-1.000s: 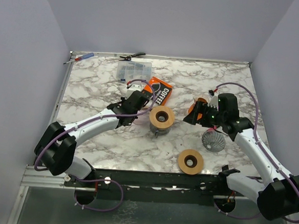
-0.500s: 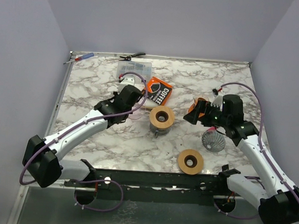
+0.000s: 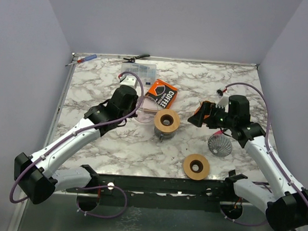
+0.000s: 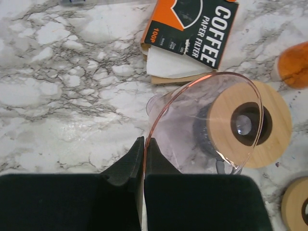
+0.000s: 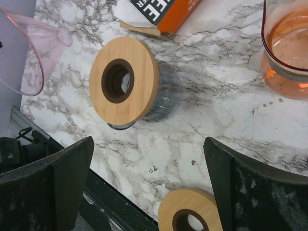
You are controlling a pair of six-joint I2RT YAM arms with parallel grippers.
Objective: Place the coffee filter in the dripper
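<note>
Between left jaws, dripper rim; filter box beyond.

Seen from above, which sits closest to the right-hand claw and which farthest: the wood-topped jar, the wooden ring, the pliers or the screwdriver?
Measured from the right gripper in the top view:
1. Wood-topped jar, just to its left.
2. Wooden ring, by the table's near edge.
3. Pliers, at the far edge.
4. Screwdriver, in the far left corner.
</note>
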